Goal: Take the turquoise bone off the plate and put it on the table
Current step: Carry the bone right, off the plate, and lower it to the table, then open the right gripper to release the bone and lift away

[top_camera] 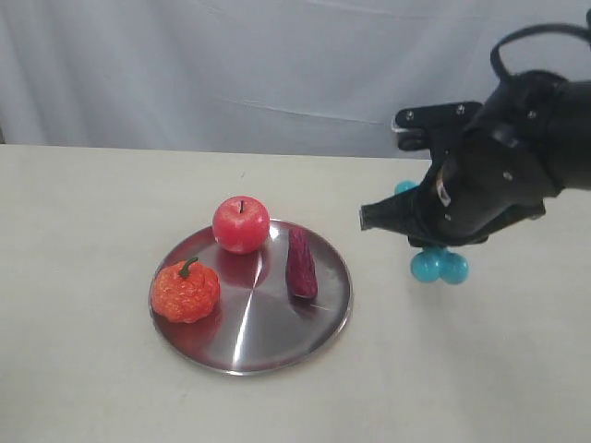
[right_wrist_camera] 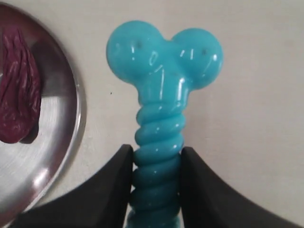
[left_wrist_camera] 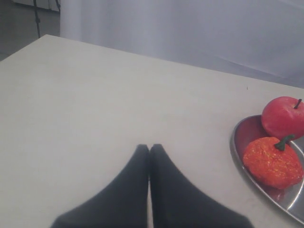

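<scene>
The right gripper (right_wrist_camera: 156,156) is clamped on the turquoise bone (right_wrist_camera: 161,80): its two black fingers (right_wrist_camera: 109,190) press the ribbed shaft from both sides, and one knobbed end sticks out past the tips. The bone is clear of the plate (top_camera: 334,309), just beside its rim and over the bare table (top_camera: 83,240). The knobs do not touch the tabletop.

The right wrist view shows the grip plainly. In the exterior view the dark arm covers the shaft, and only the lower knobs and a sliver of the other end peek out. That wider view shows what sits on the plate: a red apple (top_camera: 241,224), an orange pumpkin (top_camera: 186,291) and a purple, wrinkled piece (top_camera: 301,263) (possibly a sweet potato).

The left gripper (left_wrist_camera: 149,149) appears only in its own wrist view. Its fingers are pressed together with nothing between them, above the table and well apart from the plate's edge.
</scene>
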Robot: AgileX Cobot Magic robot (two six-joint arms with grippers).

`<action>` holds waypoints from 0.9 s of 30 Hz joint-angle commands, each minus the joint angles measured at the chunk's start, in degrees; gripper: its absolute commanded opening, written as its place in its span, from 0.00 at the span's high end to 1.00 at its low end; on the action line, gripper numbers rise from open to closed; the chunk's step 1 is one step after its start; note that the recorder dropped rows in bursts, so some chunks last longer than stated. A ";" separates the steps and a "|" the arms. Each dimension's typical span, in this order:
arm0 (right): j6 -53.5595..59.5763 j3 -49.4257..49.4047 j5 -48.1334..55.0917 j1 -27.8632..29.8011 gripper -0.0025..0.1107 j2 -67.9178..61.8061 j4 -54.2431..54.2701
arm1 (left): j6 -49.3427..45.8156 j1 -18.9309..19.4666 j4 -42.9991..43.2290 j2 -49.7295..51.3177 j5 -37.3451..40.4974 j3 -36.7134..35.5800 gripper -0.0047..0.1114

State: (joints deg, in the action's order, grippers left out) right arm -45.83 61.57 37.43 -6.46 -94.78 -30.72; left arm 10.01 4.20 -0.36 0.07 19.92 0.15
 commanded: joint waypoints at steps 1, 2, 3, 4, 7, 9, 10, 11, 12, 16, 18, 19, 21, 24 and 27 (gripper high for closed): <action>-0.80 -4.16 -10.15 1.49 0.98 -3.06 -0.38 | 0.11 0.26 0.36 -0.07 -0.31 -0.15 0.96; -0.80 -4.36 -11.32 1.65 0.98 -4.11 -0.38 | 0.11 0.26 0.36 -0.07 -0.31 -0.15 0.96; -1.11 -4.36 -11.59 1.65 0.98 -5.25 -0.53 | 0.11 0.26 0.36 -0.07 -0.31 -0.15 0.96; -1.62 -4.36 -11.91 1.65 0.98 -6.10 -1.24 | 0.11 0.26 0.36 -0.07 -0.31 -0.15 0.96; -4.81 -4.36 -14.50 1.65 0.98 -8.90 -3.55 | 0.11 0.26 0.36 -0.07 -0.31 -0.15 0.96; -6.20 -4.36 -16.86 1.65 0.98 -10.66 -4.61 | 0.11 0.26 0.36 -0.07 -0.31 -0.15 0.96; -7.04 -4.36 -17.98 1.65 0.98 -11.45 -5.58 | 0.11 0.26 0.36 -0.07 -0.31 -0.15 0.96; -7.54 -4.36 -18.76 1.65 0.98 -12.16 -5.83 | 0.11 0.26 0.36 -0.07 -0.31 -0.15 0.96; -8.24 -4.36 -19.57 1.65 0.98 -12.80 -5.96 | 0.11 0.26 0.36 -0.07 -0.31 -0.15 0.96; -9.23 -4.25 -21.84 1.65 0.98 -14.61 -7.68 | 0.11 0.26 0.36 -0.07 -0.31 -0.15 0.96; -9.41 -4.25 -22.14 1.65 0.98 -15.17 -9.28 | 0.11 0.26 0.36 -0.07 -0.31 -0.15 0.96; -9.88 -4.25 -21.97 1.74 0.98 -15.32 -10.26 | 0.11 0.26 0.36 -0.07 -0.31 -0.15 0.96; -11.25 -4.25 -21.72 1.87 0.98 -15.56 -11.57 | 0.11 0.26 0.36 -0.07 -0.31 -0.15 0.96; -12.87 -4.25 -20.55 1.87 0.98 -15.56 -13.80 | 0.11 0.26 0.36 -0.07 -0.31 -0.15 0.96; -13.11 -4.25 -18.24 1.87 0.98 -15.56 -15.75 | 0.11 0.26 0.36 -0.07 -0.31 -0.15 0.96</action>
State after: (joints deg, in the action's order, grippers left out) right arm -58.07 57.29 17.28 -5.14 -110.44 -43.96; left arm 10.01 4.20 -0.36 0.07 19.92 0.15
